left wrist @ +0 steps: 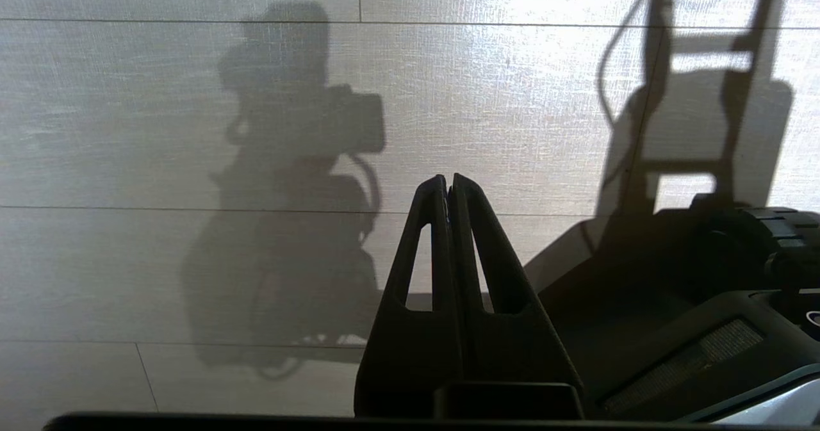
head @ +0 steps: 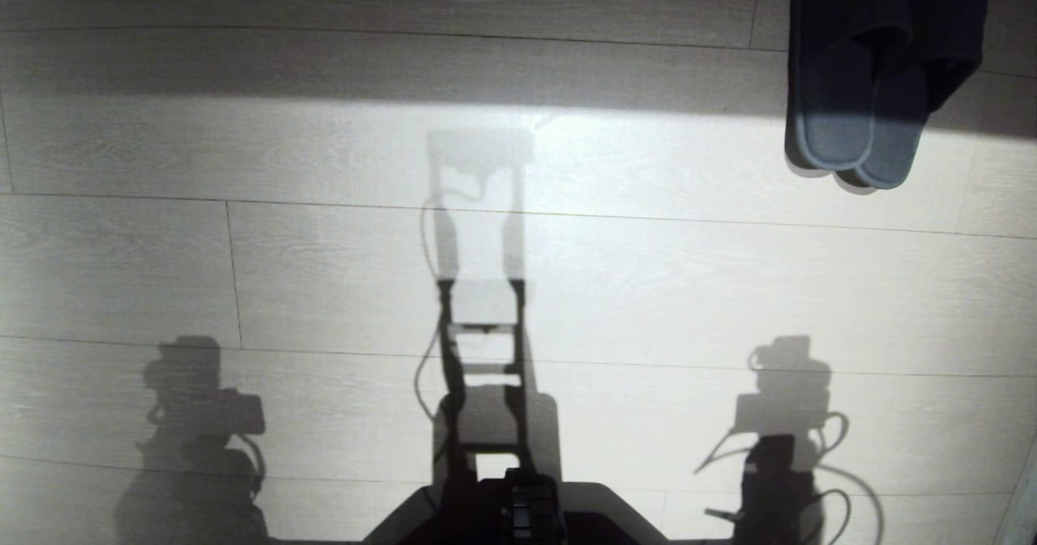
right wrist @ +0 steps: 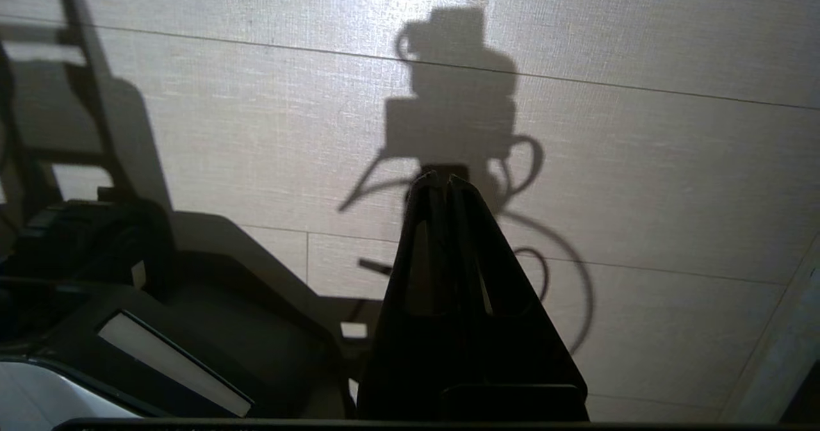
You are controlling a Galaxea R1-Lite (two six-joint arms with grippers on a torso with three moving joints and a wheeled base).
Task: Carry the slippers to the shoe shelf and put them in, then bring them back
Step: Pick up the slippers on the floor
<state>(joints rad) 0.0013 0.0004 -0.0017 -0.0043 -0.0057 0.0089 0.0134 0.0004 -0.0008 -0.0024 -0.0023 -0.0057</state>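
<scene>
Both grippers, the left gripper (left wrist: pixel 448 181) and the right gripper (right wrist: pixel 442 178), hang closed and empty above bare floor (head: pixel 243 270). Nothing seems begun: the slippers (head: pixel 867 100) lie together on the floor ahead to the right, untouched. No shoe shelf shows. Open floor lies between.
</scene>
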